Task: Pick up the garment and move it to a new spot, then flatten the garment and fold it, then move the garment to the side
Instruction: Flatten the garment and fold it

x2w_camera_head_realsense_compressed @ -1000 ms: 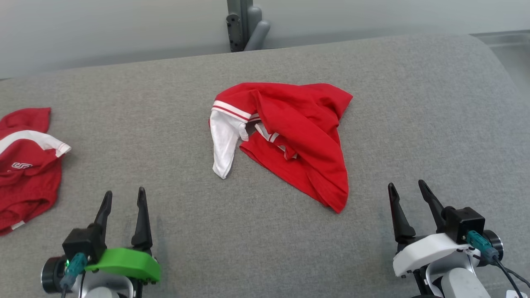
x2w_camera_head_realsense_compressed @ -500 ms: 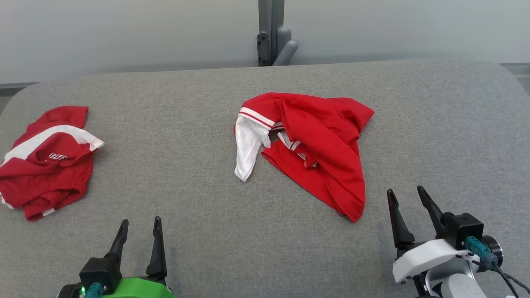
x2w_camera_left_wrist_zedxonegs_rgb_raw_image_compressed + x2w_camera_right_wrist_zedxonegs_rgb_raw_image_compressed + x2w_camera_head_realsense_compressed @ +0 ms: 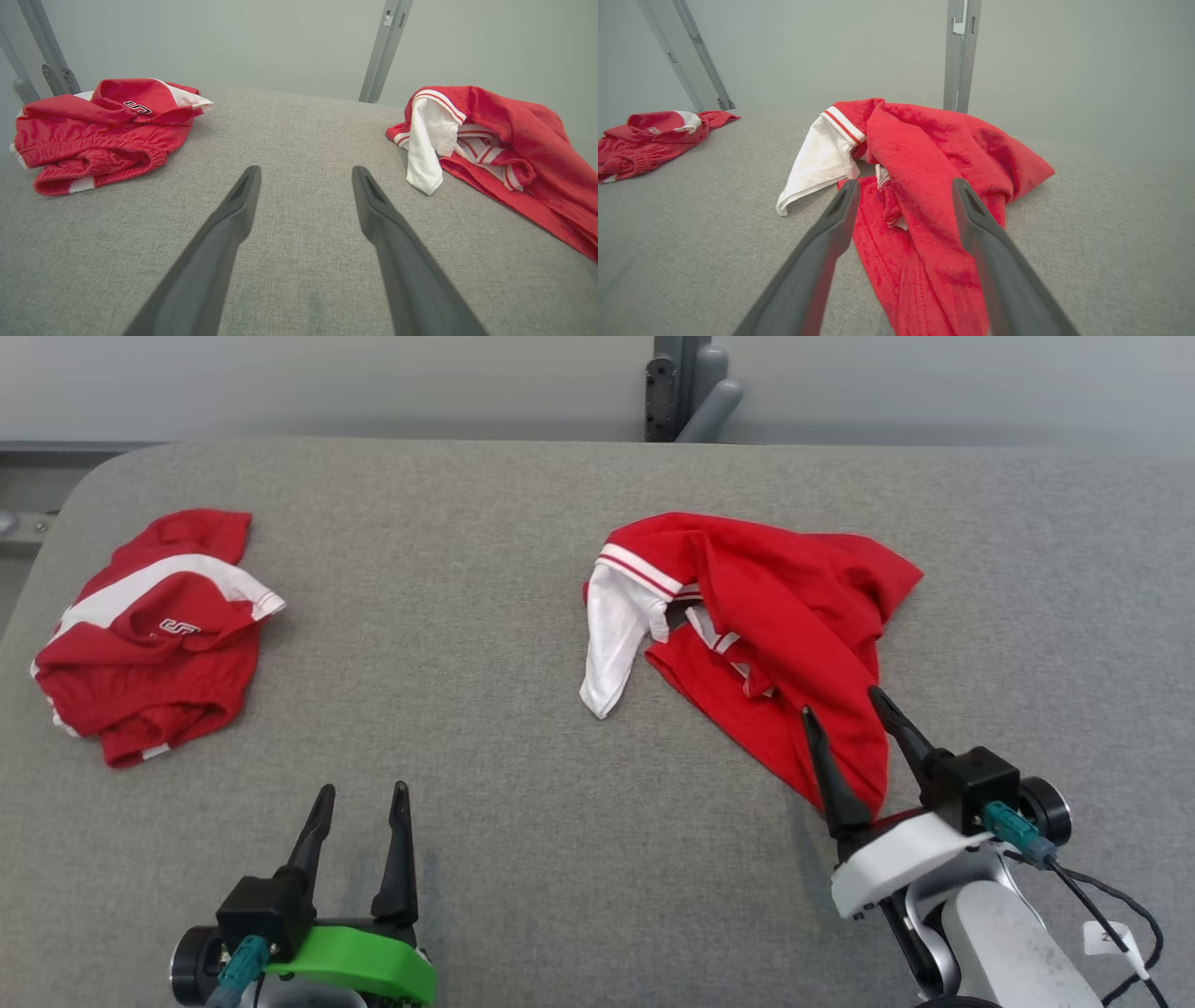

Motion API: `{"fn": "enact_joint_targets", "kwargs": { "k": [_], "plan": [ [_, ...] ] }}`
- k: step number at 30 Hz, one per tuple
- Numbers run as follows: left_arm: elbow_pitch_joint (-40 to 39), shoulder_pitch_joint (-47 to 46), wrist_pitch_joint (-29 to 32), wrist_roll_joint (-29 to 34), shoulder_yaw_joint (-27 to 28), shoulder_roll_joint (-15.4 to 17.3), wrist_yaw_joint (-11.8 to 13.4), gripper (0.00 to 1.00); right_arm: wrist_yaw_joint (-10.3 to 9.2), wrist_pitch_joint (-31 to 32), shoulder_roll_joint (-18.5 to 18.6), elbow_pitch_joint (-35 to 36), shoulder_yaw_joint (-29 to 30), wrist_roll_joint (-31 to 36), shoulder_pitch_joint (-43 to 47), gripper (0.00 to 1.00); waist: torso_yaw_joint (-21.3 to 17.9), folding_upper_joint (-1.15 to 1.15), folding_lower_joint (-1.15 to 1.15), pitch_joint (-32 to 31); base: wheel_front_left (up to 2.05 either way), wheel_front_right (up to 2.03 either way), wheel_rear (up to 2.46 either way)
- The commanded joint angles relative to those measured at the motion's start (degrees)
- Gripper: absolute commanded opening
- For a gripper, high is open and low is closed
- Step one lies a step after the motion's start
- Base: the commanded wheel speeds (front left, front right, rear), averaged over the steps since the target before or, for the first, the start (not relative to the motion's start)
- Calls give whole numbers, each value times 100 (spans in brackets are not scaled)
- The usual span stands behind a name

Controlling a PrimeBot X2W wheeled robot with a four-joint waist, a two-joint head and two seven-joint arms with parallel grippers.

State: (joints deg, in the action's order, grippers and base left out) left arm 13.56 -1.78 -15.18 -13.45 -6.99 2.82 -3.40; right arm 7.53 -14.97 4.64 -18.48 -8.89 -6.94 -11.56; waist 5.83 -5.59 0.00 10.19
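The crumpled red-and-white garment (image 3: 794, 607) lies right of centre on the grey table (image 3: 485, 569). The right gripper (image 3: 838, 702) hangs over its near corner, fingers spread and gripping nothing. The left gripper (image 3: 364, 789), also spread, sits well to its left.

Lower tip: garment (image 3: 794, 607) corner hidden behind right hand (image 3: 838, 701), lower right of head view.
Right side: garment cut off by left wrist view's right edge.
Logo: on shorts (image 3: 149, 644), too small to read.
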Motion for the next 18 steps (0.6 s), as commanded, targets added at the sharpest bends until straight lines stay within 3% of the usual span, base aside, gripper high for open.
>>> {"fn": "enact_joint_targets", "kwargs": {
  "k": [1, 8, 18],
  "plan": [
    [18, -97, 5, -37, -71, 13, 27, 100, -8, -10, 75, -93, -137, -64, -181, 100, 517, 0, 0, 319, 0, 0, 0],
    [42, -178, 5, -192, -327, 11, 90, 100, -9, -10, 314, -1063, -1062, -251, -1028, 100, 1371, 0, 0, 649, 0, 0, 0],
    [-13, -190, 5, -341, -474, 11, 141, 100, -9, -10, 382, -2393, -1408, -520, -1802, 100, 2068, 0, 0, 890, 0, 0, 0]
  ]
}}
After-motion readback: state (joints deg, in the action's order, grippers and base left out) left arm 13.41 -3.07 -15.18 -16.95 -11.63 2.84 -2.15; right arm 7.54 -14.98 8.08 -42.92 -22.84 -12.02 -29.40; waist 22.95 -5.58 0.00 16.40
